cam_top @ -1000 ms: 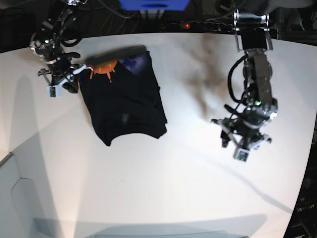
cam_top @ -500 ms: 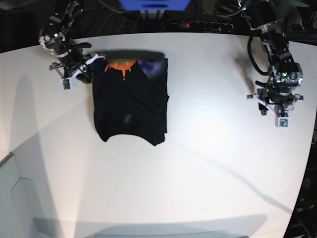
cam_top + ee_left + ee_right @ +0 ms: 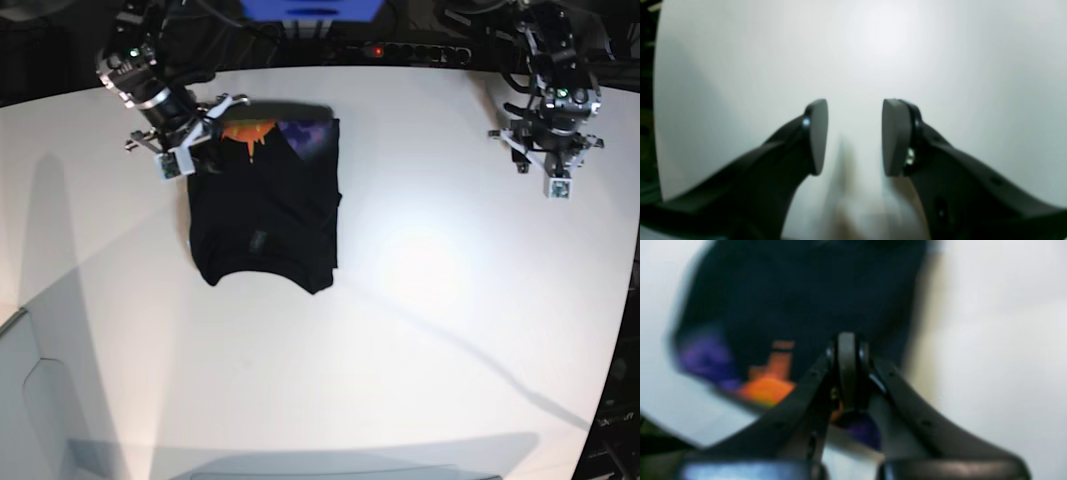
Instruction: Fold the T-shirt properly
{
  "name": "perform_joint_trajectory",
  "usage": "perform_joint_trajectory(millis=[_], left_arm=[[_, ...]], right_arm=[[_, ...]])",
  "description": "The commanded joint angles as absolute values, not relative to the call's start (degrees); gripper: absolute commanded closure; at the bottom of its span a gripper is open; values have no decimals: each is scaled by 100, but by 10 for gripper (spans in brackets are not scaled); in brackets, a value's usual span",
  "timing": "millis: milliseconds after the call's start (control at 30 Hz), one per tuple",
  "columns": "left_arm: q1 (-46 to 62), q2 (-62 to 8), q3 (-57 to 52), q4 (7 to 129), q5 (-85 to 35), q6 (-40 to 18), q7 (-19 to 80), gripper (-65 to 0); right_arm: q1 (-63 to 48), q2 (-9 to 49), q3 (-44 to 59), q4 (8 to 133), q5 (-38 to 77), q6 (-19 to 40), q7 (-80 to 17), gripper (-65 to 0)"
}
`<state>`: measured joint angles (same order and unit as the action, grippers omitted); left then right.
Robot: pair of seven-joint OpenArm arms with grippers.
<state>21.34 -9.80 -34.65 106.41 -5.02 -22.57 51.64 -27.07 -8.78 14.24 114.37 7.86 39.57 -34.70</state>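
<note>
Two arms show in the base view, one at each far corner of the white surface (image 3: 420, 330). At about ten o'clock the right gripper (image 3: 200, 140) sits at the far left corner of the T-shirt (image 3: 262, 215); its jaws are pressed together, and the right wrist view, badly blurred, does not let me tell whether a fold of cloth is caught between them. In that view the closed tips (image 3: 847, 373) stand over black cloth with a smeared orange patch (image 3: 768, 386) at eight o'clock and a purple one (image 3: 703, 355) at nine.

The T-shirt lies folded into a rough upright rectangle, from eleven o'clock towards the centre. Its far edge turns up the orange print (image 3: 245, 133) and purple print (image 3: 305, 135). A small pale label (image 3: 259, 240) sits mid-cloth, too small to read. The near edge curves unevenly.

Beyond the far edge of the surface, at twelve o'clock, a blue object (image 3: 310, 10) is cut off by the frame, and a dark strip with a red light (image 3: 377, 50) lies beside tangled cables.

At two o'clock the left gripper (image 3: 548, 160) hangs over bare surface, well apart from the shirt. In the left wrist view its jaws stand apart with nothing between the pads (image 3: 820, 136), only blurred white surface below.

At seven o'clock a pale grey panel (image 3: 30, 400) is cropped by the frame.
</note>
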Motion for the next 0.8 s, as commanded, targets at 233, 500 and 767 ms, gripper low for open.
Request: perform_joint_trajectory(millis=[233, 500, 767], left_arm=[[2545, -857, -3785, 10818, -505, -2246, 5059, -257], [2888, -690, -4066, 10818, -514, -2246, 5059, -257], [3644, -505, -4602, 10835, -1921, -2246, 5103, -226]], right_arm=[[-2791, -900, 1068, 10809, 875, 4000, -2791, 0], [-2818, -900, 1068, 10492, 875, 4000, -2730, 0], [-3266, -900, 1077, 11758, 1481, 4000, -2730, 0]])
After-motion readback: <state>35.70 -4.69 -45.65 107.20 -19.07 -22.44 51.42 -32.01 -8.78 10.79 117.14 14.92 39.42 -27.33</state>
